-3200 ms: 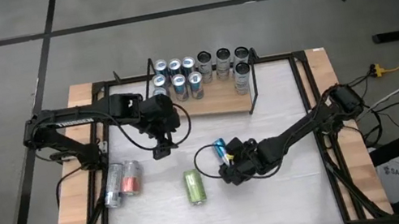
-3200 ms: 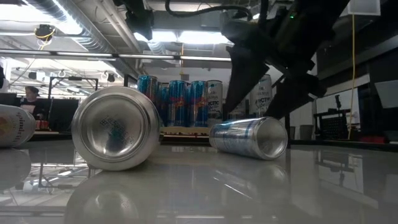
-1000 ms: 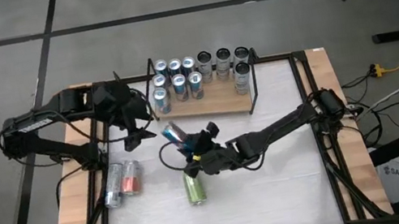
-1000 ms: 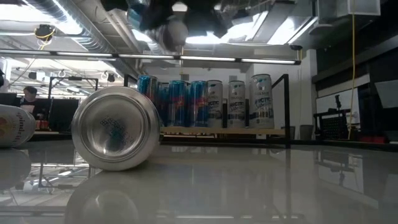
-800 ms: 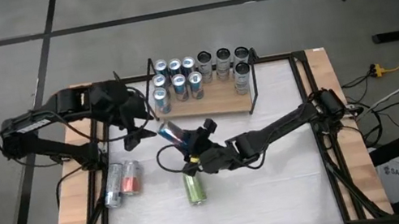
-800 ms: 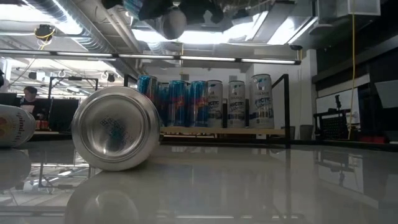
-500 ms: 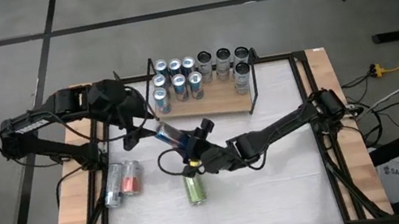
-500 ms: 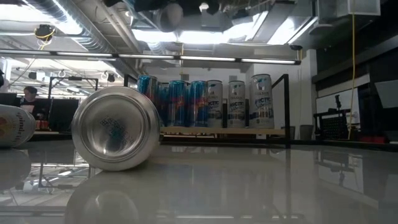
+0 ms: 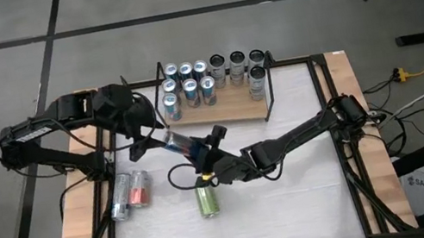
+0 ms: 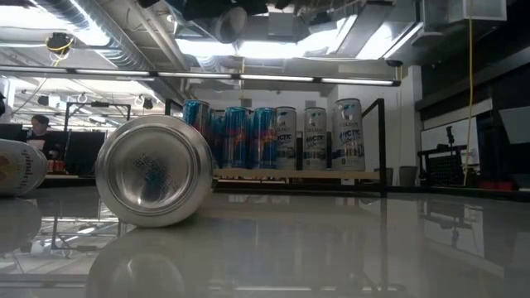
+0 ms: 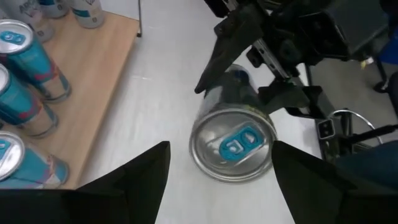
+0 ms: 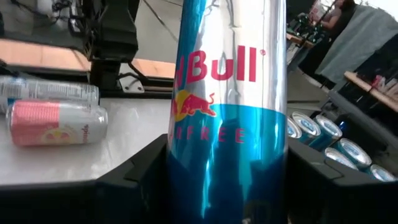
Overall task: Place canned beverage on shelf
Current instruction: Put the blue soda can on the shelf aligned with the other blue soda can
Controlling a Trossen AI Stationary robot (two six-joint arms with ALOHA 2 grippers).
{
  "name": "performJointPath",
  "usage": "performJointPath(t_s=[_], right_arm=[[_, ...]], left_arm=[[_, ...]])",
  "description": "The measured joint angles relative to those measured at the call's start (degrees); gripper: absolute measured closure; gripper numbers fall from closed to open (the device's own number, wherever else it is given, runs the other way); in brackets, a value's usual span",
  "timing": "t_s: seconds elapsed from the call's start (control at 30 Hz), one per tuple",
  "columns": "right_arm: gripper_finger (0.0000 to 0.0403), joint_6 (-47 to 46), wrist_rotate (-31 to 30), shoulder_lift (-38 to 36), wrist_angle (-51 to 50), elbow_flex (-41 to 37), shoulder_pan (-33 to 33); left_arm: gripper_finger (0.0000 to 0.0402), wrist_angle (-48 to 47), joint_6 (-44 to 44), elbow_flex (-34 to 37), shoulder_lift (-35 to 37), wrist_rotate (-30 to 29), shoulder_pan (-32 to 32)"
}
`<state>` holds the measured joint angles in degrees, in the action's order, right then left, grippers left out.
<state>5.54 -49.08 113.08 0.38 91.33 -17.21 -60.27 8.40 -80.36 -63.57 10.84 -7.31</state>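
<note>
- The blue-and-silver can (image 9: 184,146) is in the air over the middle of the counter (image 9: 296,200), tilted, with its top end aimed at the left arm. It sits between the shelf and the green can (image 9: 207,199) lying on the counter.
- The right pincer (image 9: 204,159) is clamped on this can's lower body. The right wrist view shows the can (image 12: 227,112) filling the gap between the dark fingers (image 12: 130,186).
- The left pincer (image 9: 148,137) waits just beside the can's top with its fingers apart. In the left wrist view the can's lid (image 11: 233,146) lies between the two finger tips (image 11: 134,180) and neither tip touches it.
- The step in hand looks like a hand-over from right arm to left, or else a carry by the right arm toward the shelf. I cannot tell which.
- If it is a hand-over, the left pincer needs to move forward around the can's upper part and close before the right one lets go.
- The can must then be turned upright for standing.
- The shelf (image 9: 237,113) stands at the counter's far edge, close to the held can. Its board carries blue cans (image 9: 186,83) at the left end and pale cans (image 9: 238,66) further right. The front strip of board is bare, so that seems the likely spot.
- Two more cans (image 9: 130,194) lie near the counter's left edge, so the task is only partly done.
</note>
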Motion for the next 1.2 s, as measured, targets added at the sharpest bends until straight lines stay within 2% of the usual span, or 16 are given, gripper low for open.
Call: performJointPath(t_s=[0.23, 0.5, 1.2], right_arm=[[0.0174, 2.8, 0.0, 0.0, 0.3, 0.0, 0.0], [0.0174, 5.3, -0.5, 0.0, 3.4, 0.0, -0.1], [0.0174, 6.9, 0.0, -0.1, 5.3, 0.0, 0.0]], left_arm=[[0.0131, 0.1, -1.4, 0.0, 0.0, 4.0, 0.3], [0.0131, 3.4, -1.3, 0.0, 0.1, 3.1, 1.8], [0.0131, 3.9, 2.2, 0.1, 0.2, -1.7, 1.9]])
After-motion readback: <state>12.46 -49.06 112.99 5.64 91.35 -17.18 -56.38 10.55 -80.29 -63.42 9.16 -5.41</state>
